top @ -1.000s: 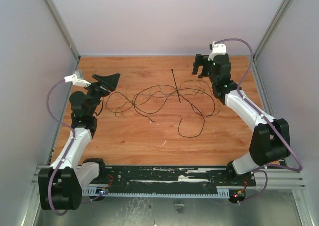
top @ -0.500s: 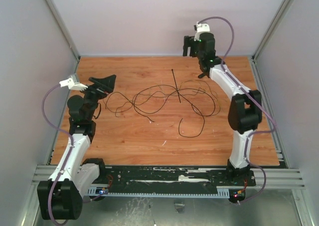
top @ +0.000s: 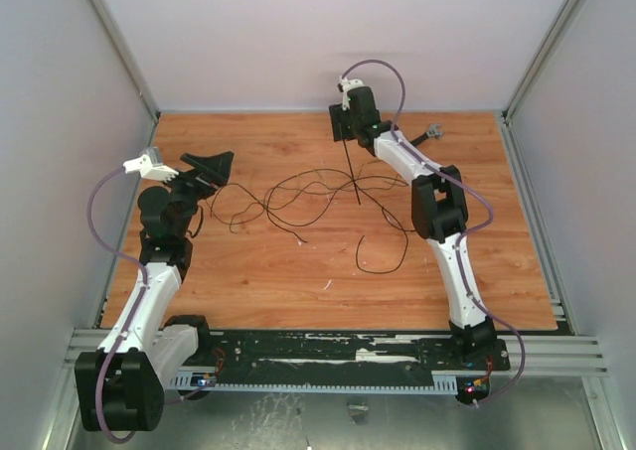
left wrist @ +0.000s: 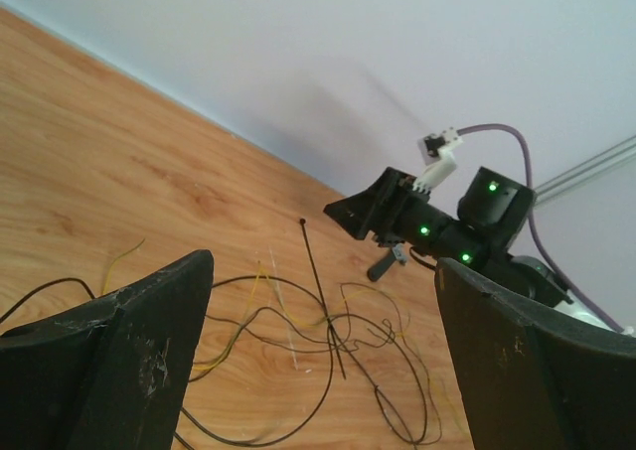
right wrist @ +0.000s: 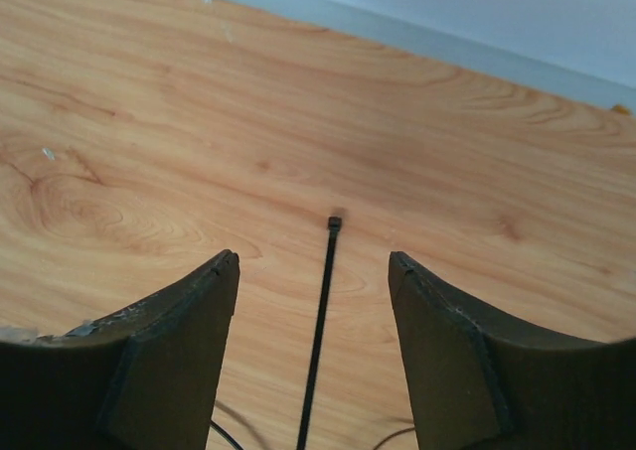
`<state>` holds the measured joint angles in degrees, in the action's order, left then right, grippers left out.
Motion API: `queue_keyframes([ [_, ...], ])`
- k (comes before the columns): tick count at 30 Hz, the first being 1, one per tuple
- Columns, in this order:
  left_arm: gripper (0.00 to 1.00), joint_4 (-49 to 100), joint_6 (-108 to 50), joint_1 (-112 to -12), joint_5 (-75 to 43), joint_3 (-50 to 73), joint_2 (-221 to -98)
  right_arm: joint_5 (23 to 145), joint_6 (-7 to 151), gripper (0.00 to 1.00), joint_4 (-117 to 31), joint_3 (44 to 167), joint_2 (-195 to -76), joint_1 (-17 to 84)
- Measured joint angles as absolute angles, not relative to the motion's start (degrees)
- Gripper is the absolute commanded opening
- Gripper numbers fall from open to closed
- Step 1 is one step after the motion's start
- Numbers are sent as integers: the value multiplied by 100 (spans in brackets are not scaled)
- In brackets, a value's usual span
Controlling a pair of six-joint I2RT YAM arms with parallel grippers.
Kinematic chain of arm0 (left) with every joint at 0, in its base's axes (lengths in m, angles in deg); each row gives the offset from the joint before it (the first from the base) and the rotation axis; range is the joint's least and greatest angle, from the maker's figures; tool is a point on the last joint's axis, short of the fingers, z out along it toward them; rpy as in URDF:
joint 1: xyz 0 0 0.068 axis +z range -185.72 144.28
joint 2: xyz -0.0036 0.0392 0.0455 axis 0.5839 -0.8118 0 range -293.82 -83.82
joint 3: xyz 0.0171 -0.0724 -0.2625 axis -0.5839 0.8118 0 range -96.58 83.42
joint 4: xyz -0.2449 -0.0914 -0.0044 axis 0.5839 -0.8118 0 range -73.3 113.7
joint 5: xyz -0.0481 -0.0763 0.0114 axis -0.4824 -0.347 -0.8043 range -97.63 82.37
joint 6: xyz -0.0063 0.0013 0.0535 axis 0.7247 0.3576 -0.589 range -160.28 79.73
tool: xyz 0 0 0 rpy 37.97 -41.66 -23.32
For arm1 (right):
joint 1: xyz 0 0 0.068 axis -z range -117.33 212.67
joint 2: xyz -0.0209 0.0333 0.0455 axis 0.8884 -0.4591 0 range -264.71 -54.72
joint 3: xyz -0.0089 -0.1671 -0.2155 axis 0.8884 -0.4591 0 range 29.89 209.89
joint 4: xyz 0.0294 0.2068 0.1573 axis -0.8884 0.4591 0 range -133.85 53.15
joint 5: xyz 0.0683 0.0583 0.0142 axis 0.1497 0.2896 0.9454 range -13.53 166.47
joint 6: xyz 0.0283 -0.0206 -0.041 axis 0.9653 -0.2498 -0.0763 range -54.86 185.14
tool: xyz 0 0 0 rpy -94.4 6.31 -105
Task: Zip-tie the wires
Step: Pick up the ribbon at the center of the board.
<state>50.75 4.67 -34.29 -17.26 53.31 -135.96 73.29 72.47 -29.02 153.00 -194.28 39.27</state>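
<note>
Beneath right claw (right wrist: pixel 313 261), apart | zip tie (right wrist: pixel 320 321) lies near-to-far, head at far end | left claw (left wrist: pixel 323 266) apart

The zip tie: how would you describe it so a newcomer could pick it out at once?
On the wooden table, look to the far middle, by the right gripper. The zip tie is the short black strip lying there, its near end crossing the wires. It alone is straight; the wires are thinner and loop loosely.

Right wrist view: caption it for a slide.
Open right gripper lined up over the black zip tie, which lies flat on the wooden table.
</note>
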Motion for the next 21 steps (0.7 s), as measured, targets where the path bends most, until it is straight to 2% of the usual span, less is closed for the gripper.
queue_keyframes([
  [6, 98, 5079, 454, -3429, -1735, 5331, -13653, 7324, 7258, 56, -2773, 15412, -19763, 3829],
  [21, 98, 5151, 452, -3429, -1785, 5331, -13913, 7237, 7265, 52, -2710, 15582, -20244, 3833],
])
